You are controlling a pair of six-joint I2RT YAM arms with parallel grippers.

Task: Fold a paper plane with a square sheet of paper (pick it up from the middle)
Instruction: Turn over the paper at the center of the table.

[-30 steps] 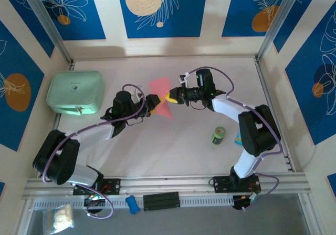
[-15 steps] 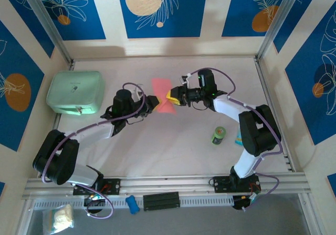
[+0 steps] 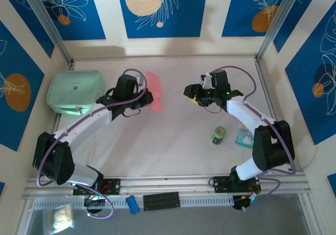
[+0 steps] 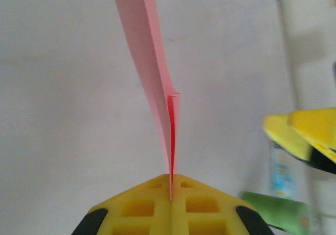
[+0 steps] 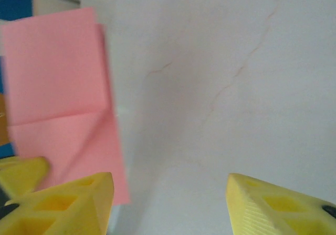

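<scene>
I see a pale table (image 3: 173, 140) walled by blue-patterned panels (image 3: 184, 14). Just right of the mint-green case (image 3: 74, 92), my left gripper (image 3: 148, 97) clamps the folded pink sheet (image 3: 154, 88). Farther right of it, my right gripper (image 3: 190, 92) hangs released and empty.

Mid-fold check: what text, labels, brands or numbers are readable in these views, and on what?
No text can be read in any view.
Mint-green case: faint mark on the lid, too small to read.
Green can: label print blurred.
Blue-white packet: print too small to read.
Pink paper: blank.
</scene>
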